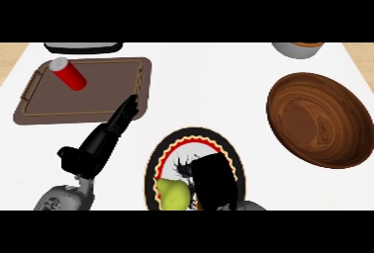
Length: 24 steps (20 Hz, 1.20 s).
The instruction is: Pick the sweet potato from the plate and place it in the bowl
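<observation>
A round plate with a black rim and a red and yellow band lies at the lower middle of the counter. On its lower left part rests a yellow-green sweet potato. My right hand hangs over the plate just right of the sweet potato and hides much of the plate's middle. Its fingers stick out to the left, above the sweet potato and not curled round it. The wooden bowl stands empty at the right. My left hand rests open at the left, its straight fingers reaching the tray's near edge.
A brown tray lies at the back left with a red can with a silver top on it. A dark object sits at the far edge behind the tray. A grey pot shows at the back right.
</observation>
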Each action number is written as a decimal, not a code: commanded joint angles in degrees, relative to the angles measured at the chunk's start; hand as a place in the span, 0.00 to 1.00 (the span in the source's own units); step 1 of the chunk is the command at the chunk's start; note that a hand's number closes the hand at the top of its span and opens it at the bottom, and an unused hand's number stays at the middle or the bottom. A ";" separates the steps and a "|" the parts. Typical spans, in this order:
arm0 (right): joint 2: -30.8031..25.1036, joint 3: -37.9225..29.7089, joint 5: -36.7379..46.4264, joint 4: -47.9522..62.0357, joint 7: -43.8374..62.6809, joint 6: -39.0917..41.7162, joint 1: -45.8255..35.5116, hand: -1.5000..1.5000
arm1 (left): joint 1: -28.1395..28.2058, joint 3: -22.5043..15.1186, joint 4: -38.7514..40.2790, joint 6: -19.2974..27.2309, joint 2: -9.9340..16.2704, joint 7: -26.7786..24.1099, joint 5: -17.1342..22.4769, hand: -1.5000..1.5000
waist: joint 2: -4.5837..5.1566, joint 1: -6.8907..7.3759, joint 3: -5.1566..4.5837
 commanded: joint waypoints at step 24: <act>-14.23 -39.66 -10.98 -32.33 -12.96 -11.00 5.47 1.00 | 0.70 -0.46 1.95 -0.86 -3.77 -2.61 -4.23 0.50 | 0.27 0.75 -0.04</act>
